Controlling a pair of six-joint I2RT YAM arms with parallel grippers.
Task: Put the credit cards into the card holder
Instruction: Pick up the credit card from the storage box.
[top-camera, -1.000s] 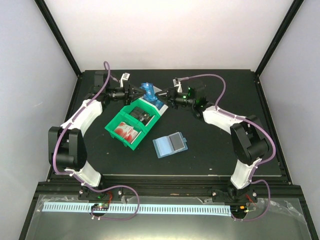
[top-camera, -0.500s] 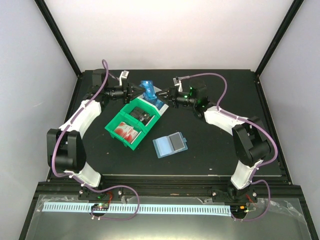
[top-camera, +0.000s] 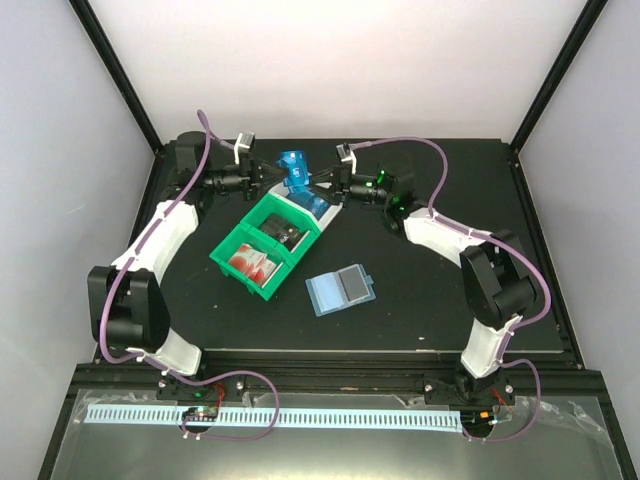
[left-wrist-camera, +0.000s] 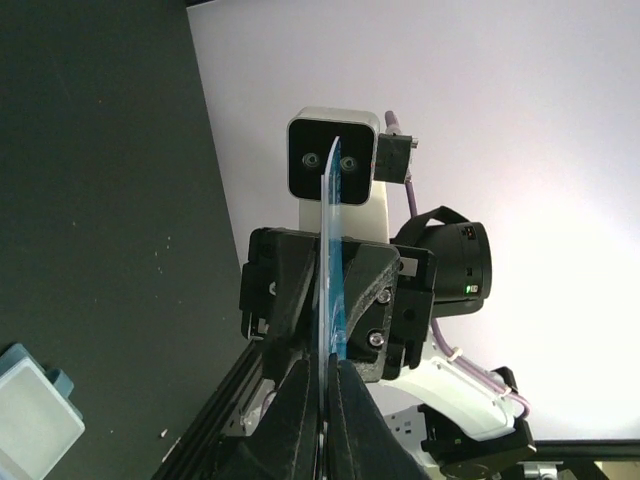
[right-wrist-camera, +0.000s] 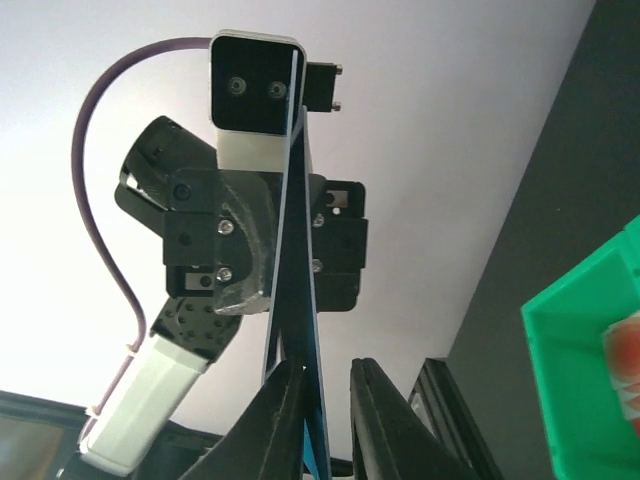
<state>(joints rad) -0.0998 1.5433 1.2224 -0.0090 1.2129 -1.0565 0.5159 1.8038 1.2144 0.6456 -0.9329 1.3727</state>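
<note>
A blue credit card (top-camera: 293, 170) is held up in the air between my two grippers, above the back of the bins. My left gripper (top-camera: 277, 177) is shut on it; in the left wrist view the card (left-wrist-camera: 328, 230) stands edge-on between the closed fingers (left-wrist-camera: 325, 365). My right gripper (top-camera: 318, 183) faces it from the right. In the right wrist view two thin dark-blue edges (right-wrist-camera: 295, 200) rest against one finger, with a gap to the other, so that gripper (right-wrist-camera: 328, 368) is open. The light teal card holder (top-camera: 340, 288) lies open on the table with a grey card in it.
A green bin (top-camera: 262, 245) holds red-and-white cards (top-camera: 250, 263) and black cards (top-camera: 286, 233). A white bin (top-camera: 320, 207) with blue cards sits just behind it, under the grippers. The green bin's corner shows in the right wrist view (right-wrist-camera: 580, 350).
Both grippers have moved towards the back of the table and risen, carrying the blue card with them. The right gripper has come closer to the card.
</note>
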